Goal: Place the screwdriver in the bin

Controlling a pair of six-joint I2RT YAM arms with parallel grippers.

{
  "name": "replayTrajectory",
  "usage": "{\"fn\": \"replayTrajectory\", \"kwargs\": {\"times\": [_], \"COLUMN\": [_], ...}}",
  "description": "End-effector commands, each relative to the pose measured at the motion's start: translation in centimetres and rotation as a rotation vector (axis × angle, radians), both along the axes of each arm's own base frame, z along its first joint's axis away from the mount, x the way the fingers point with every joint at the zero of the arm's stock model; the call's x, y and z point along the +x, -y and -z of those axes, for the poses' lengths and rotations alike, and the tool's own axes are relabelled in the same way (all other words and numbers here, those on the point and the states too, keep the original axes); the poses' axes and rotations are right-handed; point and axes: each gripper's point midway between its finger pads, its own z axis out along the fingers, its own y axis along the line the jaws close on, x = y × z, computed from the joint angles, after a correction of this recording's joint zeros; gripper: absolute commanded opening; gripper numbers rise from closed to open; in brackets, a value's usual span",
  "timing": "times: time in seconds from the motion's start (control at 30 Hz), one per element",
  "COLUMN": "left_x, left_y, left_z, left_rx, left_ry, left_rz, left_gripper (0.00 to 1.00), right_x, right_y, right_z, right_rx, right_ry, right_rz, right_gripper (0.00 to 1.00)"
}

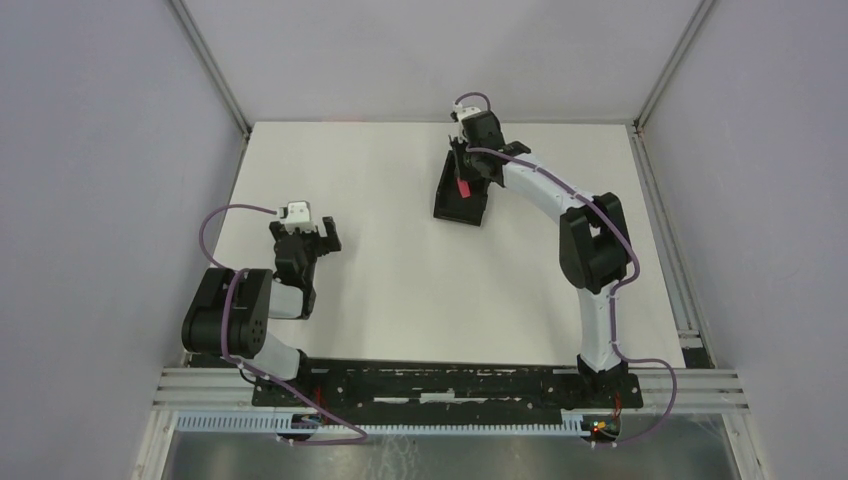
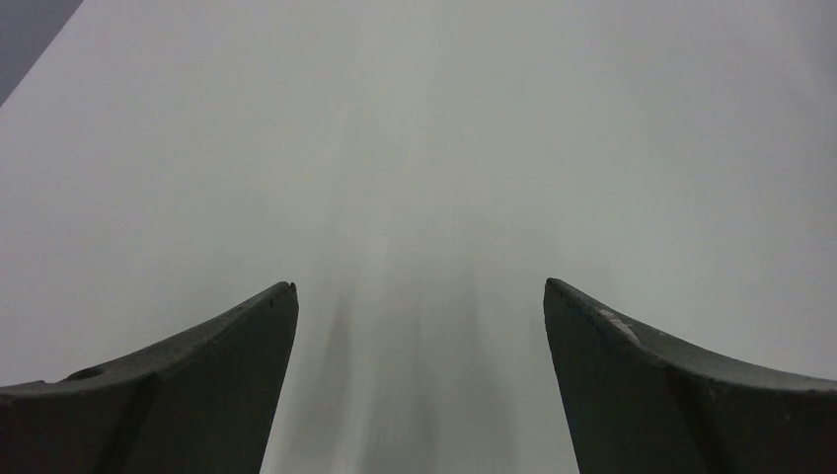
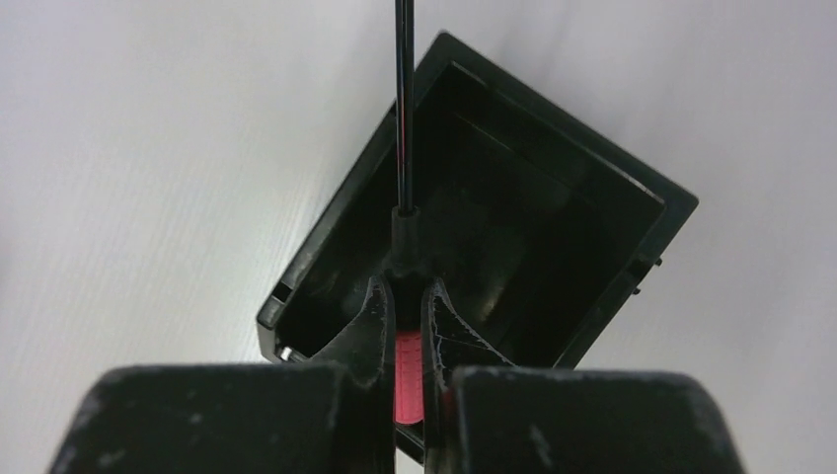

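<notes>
The screwdriver (image 3: pixel 409 370) has a red handle and a thin dark shaft (image 3: pixel 404 109). My right gripper (image 3: pixel 406 286) is shut on the handle and holds it over the black open-top bin (image 3: pixel 602 316), with the shaft reaching out past the bin's far rim. In the top view the right gripper (image 1: pixel 462 172) hangs over the bin (image 1: pixel 458 208) at the table's far middle, and the red handle (image 1: pixel 463 188) shows. My left gripper (image 1: pixel 308 235) is open and empty at the left; its fingers (image 2: pixel 217 375) frame bare table.
The white table (image 1: pixel 400 280) is walled by grey panels on three sides. A metal rail (image 1: pixel 450 385) with the arm bases runs along the near edge. The right arm's elbow (image 1: pixel 595 245) stands near the right side.
</notes>
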Motion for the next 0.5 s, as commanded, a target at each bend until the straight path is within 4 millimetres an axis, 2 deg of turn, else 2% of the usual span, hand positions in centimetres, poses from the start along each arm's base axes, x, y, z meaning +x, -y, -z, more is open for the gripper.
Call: {"fn": "replayTrajectory", "kwargs": {"times": [0.0,0.13,0.23,0.4,0.47], "left_x": [0.5,0.5,0.5,0.5,0.5], "left_y": [0.0,0.0,0.0,0.1,0.1], "left_z": [-1.3,-1.3,-1.3,-1.3,-1.3], "left_rx": [0.015,0.015,0.015,0.014,0.015], "left_ry": [0.052,0.053,0.052,0.053,0.053], "left_rz": [0.004,0.003,0.004,0.005,0.004], "left_gripper": [1.00,1.00,1.00,1.00,1.00], "right_x": [-0.1,0.0,0.1,0.6,0.6], "right_y": [1.0,1.2,1.0,1.2,1.3], "right_z": [2.0,2.3,1.5,-1.9,-4.0], "right_rx": [-0.084,-0.095,-0.071,-0.049,-0.033], "right_ry": [0.002,0.000,0.014,0.074,0.111], "right_rz": [0.006,0.014,0.032,0.069,0.069], "right_gripper": [0.09,0.30,0.36,0.39,0.40]}}
